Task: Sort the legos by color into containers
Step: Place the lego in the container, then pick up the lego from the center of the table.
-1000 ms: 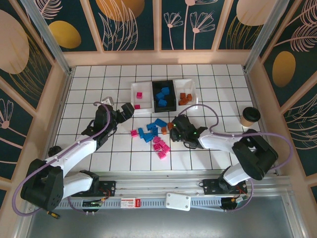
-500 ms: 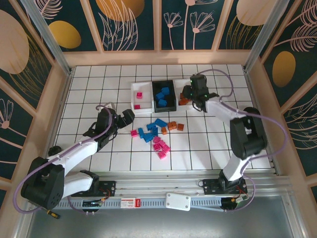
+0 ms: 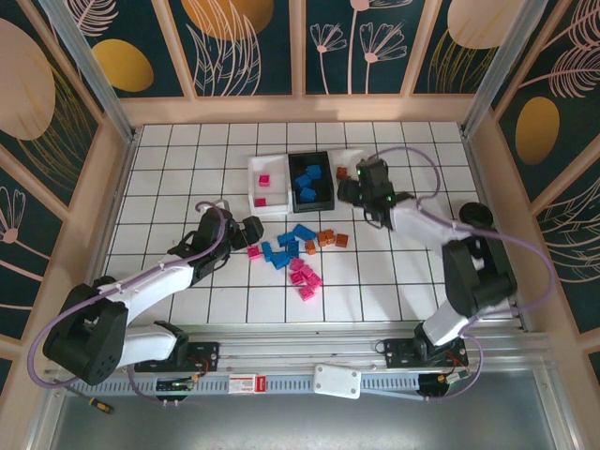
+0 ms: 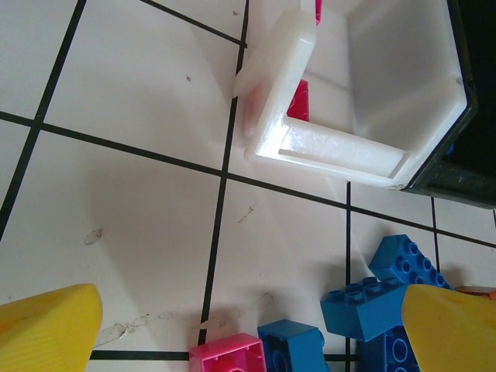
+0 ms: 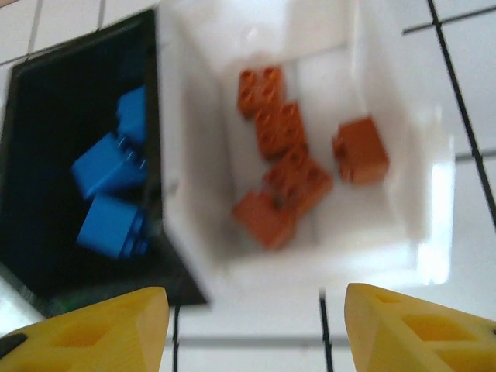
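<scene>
Along the far side of the tiled table [image 3: 169,169], three trays are set in a row, and each has been partly filled. About five orange bricks [image 5: 291,163] are seen lying in the right white tray [image 5: 310,267]. A few blue bricks [image 5: 108,194] are gathered in the black tray [image 5: 46,101], and only two pink bricks [image 3: 264,178] can be counted in the left white tray [image 3: 274,165].

The right gripper [image 5: 252,325] is poised over the near rim of the right white tray, its fingers spread apart with nothing between them. The left gripper [image 4: 248,333] is held low beside the near corner of the left white tray, its jaws parted wide and empty. A loose pink brick [image 4: 229,353] and loose blue pieces [image 4: 364,298] lie on the tiles between its fingertips.

Near the middle of the table a loose pile [image 3: 295,253] is left to be sorted: roughly three orange pieces, several blue and several pink. The job is judged to be no more than about half done. Orange is judged nearest to completion and pink farthest from it.
</scene>
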Tool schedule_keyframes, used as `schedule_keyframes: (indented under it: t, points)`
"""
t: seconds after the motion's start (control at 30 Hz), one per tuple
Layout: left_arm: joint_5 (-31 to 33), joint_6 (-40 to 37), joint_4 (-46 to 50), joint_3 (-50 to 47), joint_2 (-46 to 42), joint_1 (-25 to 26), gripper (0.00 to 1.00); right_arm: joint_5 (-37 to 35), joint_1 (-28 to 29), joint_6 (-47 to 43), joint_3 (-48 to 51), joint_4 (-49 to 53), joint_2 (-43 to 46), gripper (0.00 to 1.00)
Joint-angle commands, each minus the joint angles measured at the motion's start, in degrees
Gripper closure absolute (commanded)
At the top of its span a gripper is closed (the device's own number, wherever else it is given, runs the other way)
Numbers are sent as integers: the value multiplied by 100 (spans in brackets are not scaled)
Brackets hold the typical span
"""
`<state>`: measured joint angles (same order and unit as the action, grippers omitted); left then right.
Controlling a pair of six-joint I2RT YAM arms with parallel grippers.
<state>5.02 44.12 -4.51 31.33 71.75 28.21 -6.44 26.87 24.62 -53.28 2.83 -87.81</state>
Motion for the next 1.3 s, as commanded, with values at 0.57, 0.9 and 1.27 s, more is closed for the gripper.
schedule_keyframes:
  t: [0.57,0.9,1.27]
  points:
    - [24,-106,-138,-33,-100,44,1,138,597,704,1729,-880,408,40]
    - [41,-136,-120,-6,-38,42,1,-38,506,846,1625,-364,-130,48]
    - [-22,-95,-208,-19,63,38,1,-159,685,621,1655,-357,669,41]
